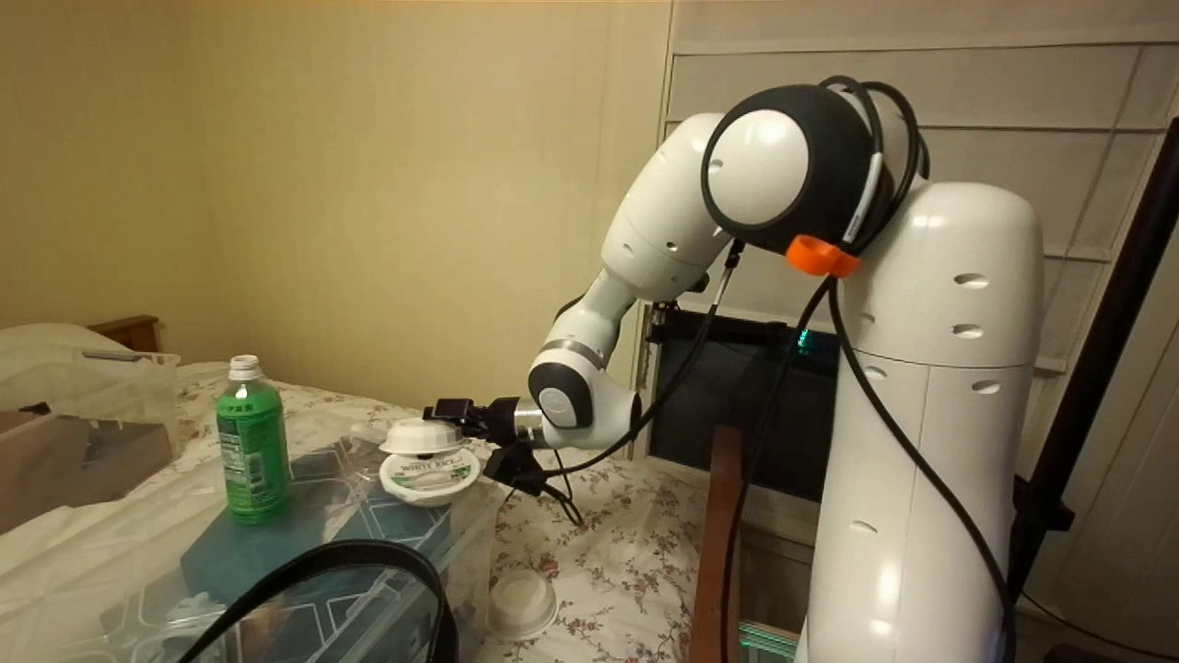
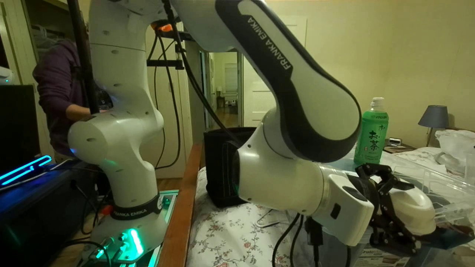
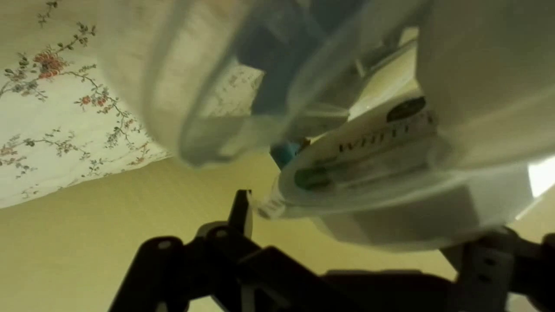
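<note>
In an exterior view two white rice bowls stand together over the clear tub: an upturned bowl (image 1: 419,437) above a tilted bowl with a printed lid (image 1: 428,474). My gripper (image 1: 461,419) is at the upper bowl, with one finger by its top. A white bowl (image 2: 415,211) also shows between the spread fingers of the gripper (image 2: 411,214). In the wrist view the fingers of the gripper (image 3: 349,225) are apart around a bowl with a printed lid (image 3: 373,149). A gap shows beside the left finger. The right fingertip is hidden behind the bowl.
A green tea bottle (image 1: 253,442) stands on the clear tub (image 1: 304,599). Another white bowl (image 1: 522,603) lies on the flowered bed. A black strap (image 1: 368,552) arches up in front. A black bin (image 2: 222,167) stands beside the arm. A person (image 2: 59,89) is behind the robot.
</note>
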